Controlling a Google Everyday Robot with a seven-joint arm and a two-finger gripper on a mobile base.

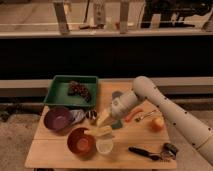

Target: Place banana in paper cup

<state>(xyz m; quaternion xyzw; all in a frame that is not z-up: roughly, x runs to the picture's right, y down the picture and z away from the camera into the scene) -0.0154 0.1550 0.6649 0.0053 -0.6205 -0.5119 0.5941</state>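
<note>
One banana: the pale-yellow toy banana [102, 131] reaches with its left end over the rim of the red-orange bowl. It is just to the far side of the paper cup [105, 146]. It is not in the cup.
Paper cup: it stands upright near the front edge of the worktop, about centre, and looks empty as far as can be seen.
Progress: judged from this view, no part of the task is finished. The banana appears not to be lifted, and the placing has not begun.
Hand: the robot's hand [112, 117] hangs low over the middle of the worktop, at the end of the white arm [165, 107] reaching in from the right. It is just far of the banana. Whether it is released or clenched cannot be told.
Tapering piece: a paler, straighter piece [103, 119] shows at the hand's left tip. It cannot be told whether the hand grasps it, touches it or only stands beside it.
Left to do: probably take the banana, carry it the short way near to the cup and release it inside. The banana looks longer than the cup is wide, so it would likely go in end first.
Around them: a purple bowl [57, 119] sits at left and a green tray [59, 96] at far left.
</note>
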